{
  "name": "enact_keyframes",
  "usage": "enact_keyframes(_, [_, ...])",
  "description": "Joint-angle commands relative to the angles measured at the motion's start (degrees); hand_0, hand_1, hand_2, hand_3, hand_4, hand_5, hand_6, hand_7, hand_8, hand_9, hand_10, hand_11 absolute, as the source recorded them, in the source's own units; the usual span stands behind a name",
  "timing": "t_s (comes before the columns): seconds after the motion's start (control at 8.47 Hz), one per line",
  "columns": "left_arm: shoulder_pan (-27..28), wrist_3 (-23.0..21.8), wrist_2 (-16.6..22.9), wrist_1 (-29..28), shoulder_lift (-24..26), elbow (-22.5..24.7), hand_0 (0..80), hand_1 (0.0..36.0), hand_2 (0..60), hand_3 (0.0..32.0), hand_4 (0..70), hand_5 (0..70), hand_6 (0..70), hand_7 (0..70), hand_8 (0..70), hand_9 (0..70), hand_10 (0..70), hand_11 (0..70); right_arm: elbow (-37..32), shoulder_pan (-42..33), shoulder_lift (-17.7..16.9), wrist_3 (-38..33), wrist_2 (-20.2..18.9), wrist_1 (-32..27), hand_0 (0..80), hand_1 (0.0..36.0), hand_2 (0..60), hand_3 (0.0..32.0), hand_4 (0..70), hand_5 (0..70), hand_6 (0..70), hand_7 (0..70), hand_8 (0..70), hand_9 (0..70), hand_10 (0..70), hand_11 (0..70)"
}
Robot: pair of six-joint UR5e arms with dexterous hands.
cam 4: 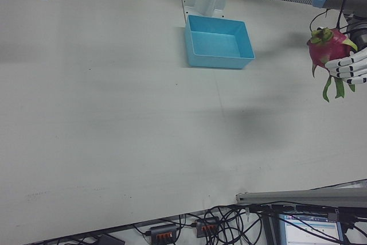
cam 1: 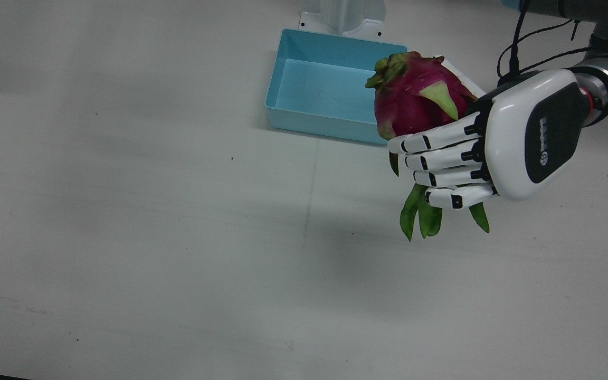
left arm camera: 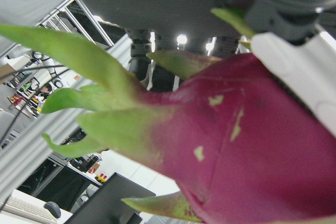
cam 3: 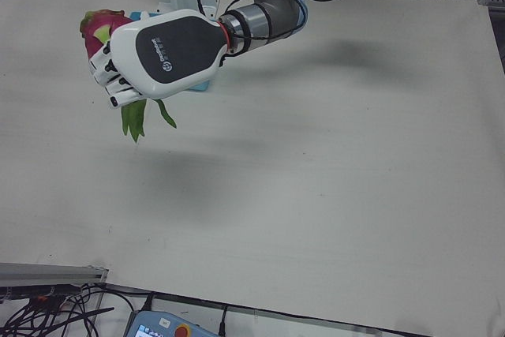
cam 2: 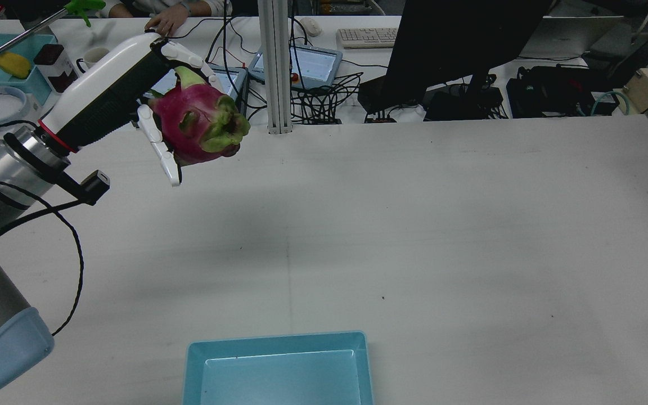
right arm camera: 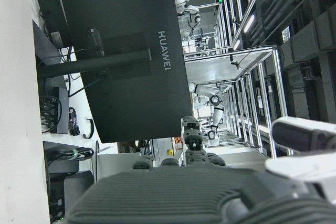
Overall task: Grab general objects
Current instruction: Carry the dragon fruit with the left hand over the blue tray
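Dragon fruit hanging in air above bench, off surface, near blue tray w/ nothing in it. Green leaf tips pointing down below fingers. Left hand gripping fruit, fingers wrapping round its side, thumb pressing opposite side in rear view. Fruit overlapping tray's right edge in front view. Right hand: only part of it showing in own cam; fingers open.
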State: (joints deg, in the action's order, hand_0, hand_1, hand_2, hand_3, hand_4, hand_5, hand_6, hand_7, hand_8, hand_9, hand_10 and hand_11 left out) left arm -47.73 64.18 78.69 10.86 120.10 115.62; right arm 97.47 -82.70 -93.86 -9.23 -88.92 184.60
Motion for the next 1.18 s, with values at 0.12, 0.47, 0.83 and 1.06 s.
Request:
enact_keyframes(0.12, [13.68,6.12,2.08,2.49,4.44,0.57,61.7,30.6,60.0,0.0,70.0,70.0,70.0,70.0,70.0,70.0,70.0,70.0,0.0,0.0,0.08,-0.08,0.06,0.06,0.0,0.0,0.0,0.0,0.0,0.0,0.0,0.0,0.0,0.0,0.0,0.0])
enact_keyframes(0.47, [15.74,9.29,3.48,3.3,4.44,3.37,64.3,31.9,60.0,0.0,70.0,70.0,70.0,70.0,70.0,70.0,70.0,70.0,0.0,0.0,-0.01,0.0,0.06,0.06,0.0,0.0,0.0,0.0,0.0,0.0,0.0,0.0,0.0,0.0,0.0,0.0])
enact_keyframes(0.83, [20.11,14.13,3.4,3.38,4.53,8.02,61.5,30.3,60.0,0.0,69.7,70.0,70.0,70.0,70.0,70.0,70.0,70.0,0.0,0.0,-0.01,0.0,-0.03,0.06,0.0,0.0,0.0,0.0,0.0,0.0,0.0,0.0,0.0,0.0,0.0,0.0])
enact_keyframes(1.06, [21.36,16.76,3.48,3.55,4.44,10.24,63.8,32.4,60.0,0.0,69.4,70.0,70.0,70.0,70.0,70.0,70.0,70.0,0.0,0.0,-0.01,0.0,0.06,0.06,0.0,0.0,0.0,0.0,0.0,0.0,0.0,0.0,0.0,0.0,0.0,0.0])
